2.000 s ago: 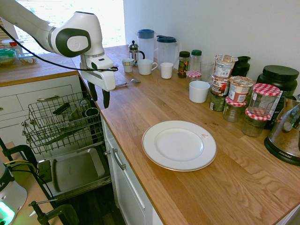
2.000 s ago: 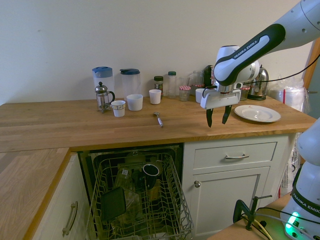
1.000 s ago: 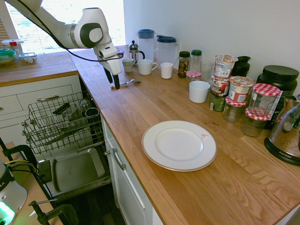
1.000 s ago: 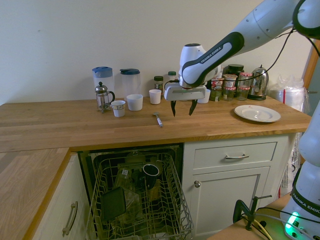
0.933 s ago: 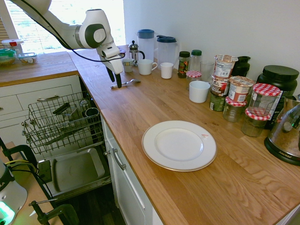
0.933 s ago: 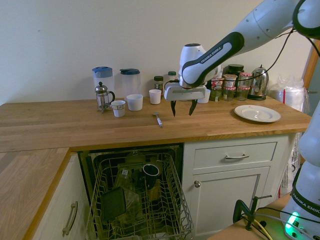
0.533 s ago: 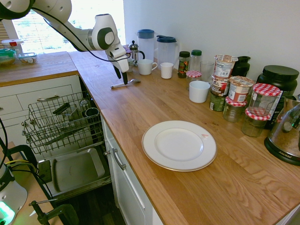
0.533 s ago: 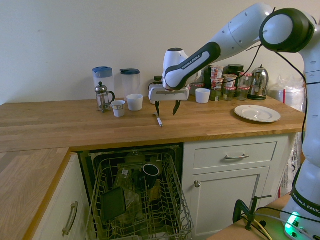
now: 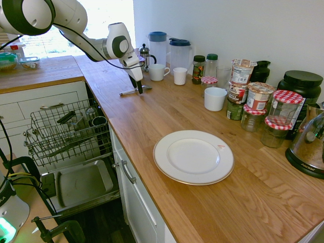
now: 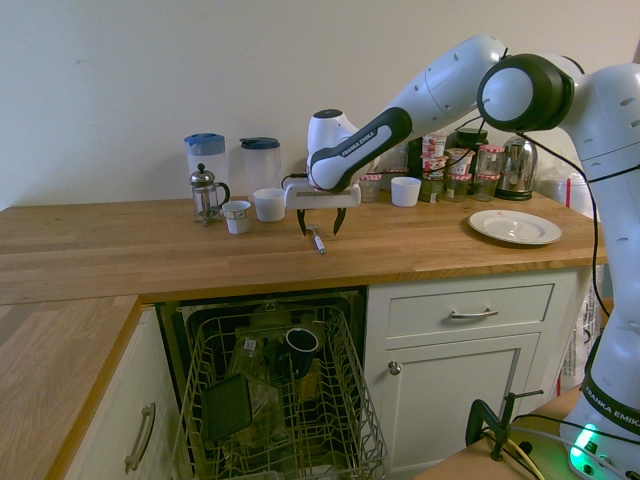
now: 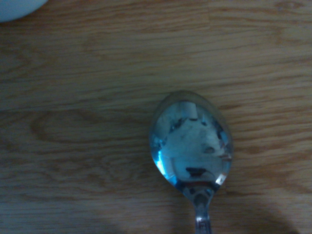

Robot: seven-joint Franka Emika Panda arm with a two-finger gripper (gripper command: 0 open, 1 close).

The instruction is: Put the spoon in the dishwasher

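**Spoon flat on the counter, jaws apart above it**

Kitchen, oak counter (image 9: 167, 114). I have the gripper (image 10: 320, 224) over the spoon (image 10: 317, 239), jaws apart. It looks light, stiff and slippery, lying flat; I'd pinch the thin handle. 2 cups (image 10: 255, 206) stand near. The dishwasher (image 10: 280, 400) rack below already holds dark items.

We count one spoon (image 9: 132, 91), one plate (image 9: 193, 157), two lidded jugs (image 9: 158, 45), one French press (image 9: 145, 54), and four red-checked jar lids (image 9: 287, 96).
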